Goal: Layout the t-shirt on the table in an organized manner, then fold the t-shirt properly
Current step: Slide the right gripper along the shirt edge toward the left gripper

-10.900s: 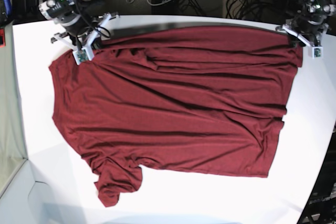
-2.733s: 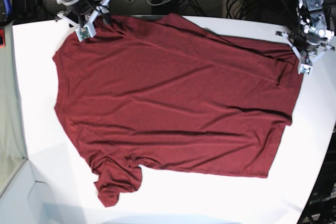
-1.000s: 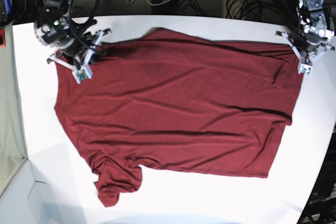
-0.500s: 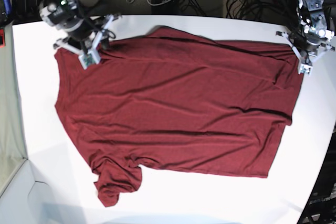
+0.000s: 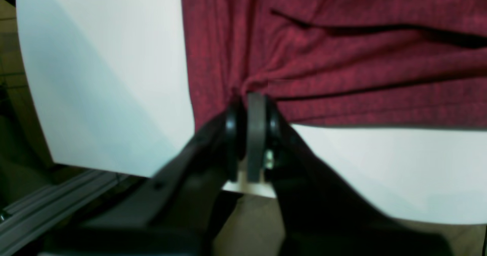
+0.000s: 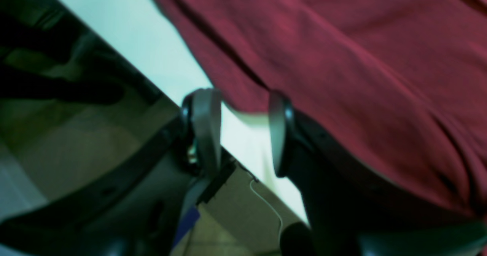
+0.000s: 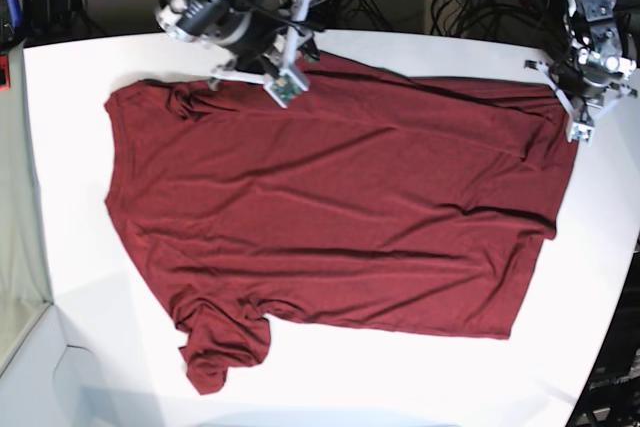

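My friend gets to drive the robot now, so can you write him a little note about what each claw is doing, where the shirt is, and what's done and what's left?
Left gripper: shut, pinching the t-shirt at its hem corner near the table edge.
Right gripper: open, holding nothing, at the shirt's far edge by the upper sleeve.
T-shirt: spread mostly flat on the table, long wrinkles across the body.
Near sleeve: bunched and crumpled.
Done: rough spreading.
Left: smooth the crumpled sleeve and wrinkles, then all the folding.
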